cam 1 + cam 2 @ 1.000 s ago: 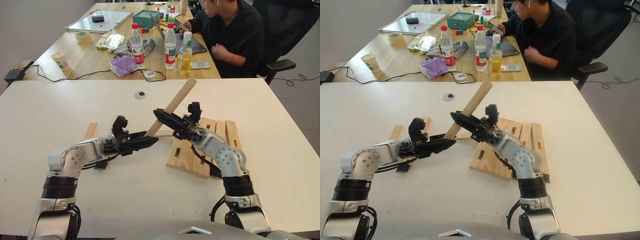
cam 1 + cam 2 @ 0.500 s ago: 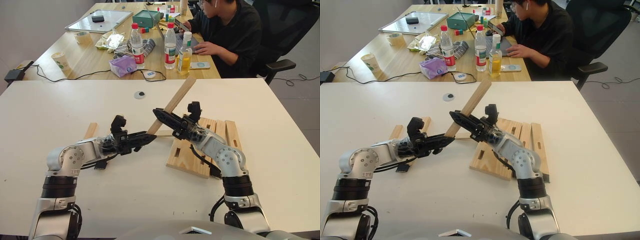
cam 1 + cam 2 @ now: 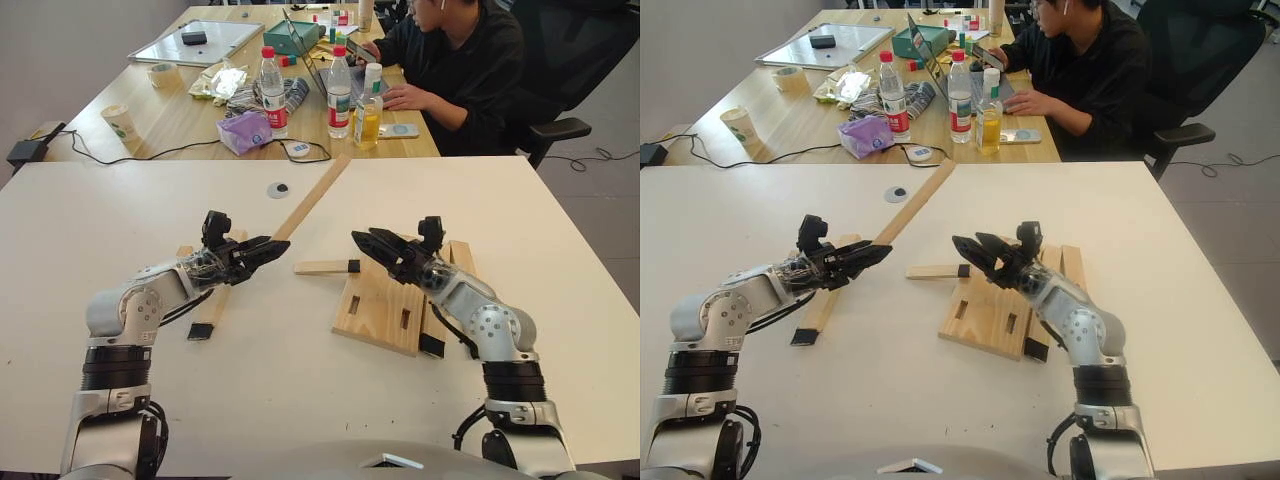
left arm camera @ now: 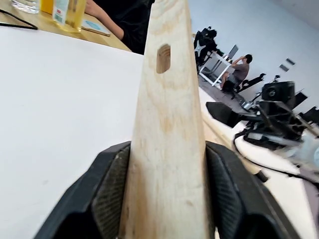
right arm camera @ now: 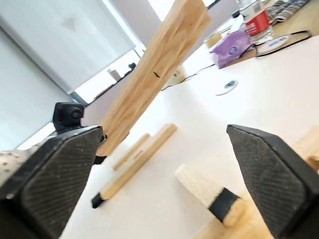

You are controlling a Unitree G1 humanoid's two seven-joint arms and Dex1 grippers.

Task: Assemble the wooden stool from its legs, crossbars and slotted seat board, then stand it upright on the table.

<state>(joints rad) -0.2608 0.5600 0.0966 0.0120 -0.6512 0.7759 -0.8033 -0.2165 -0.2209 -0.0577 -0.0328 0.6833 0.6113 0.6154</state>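
- We can read no words, numbers or signs in any of these views.
- The two water bottles (image 3: 270,92) near the front edge of the wooden desk (image 3: 170,118) carry red labels. Their print is too small for us to read.
- The bottle of yellow liquid (image 3: 371,108) beside them has a pale label, and we cannot read it either.
- The paper cup (image 3: 122,122) near the desk's left edge shows green marks, but we can make out no letters.
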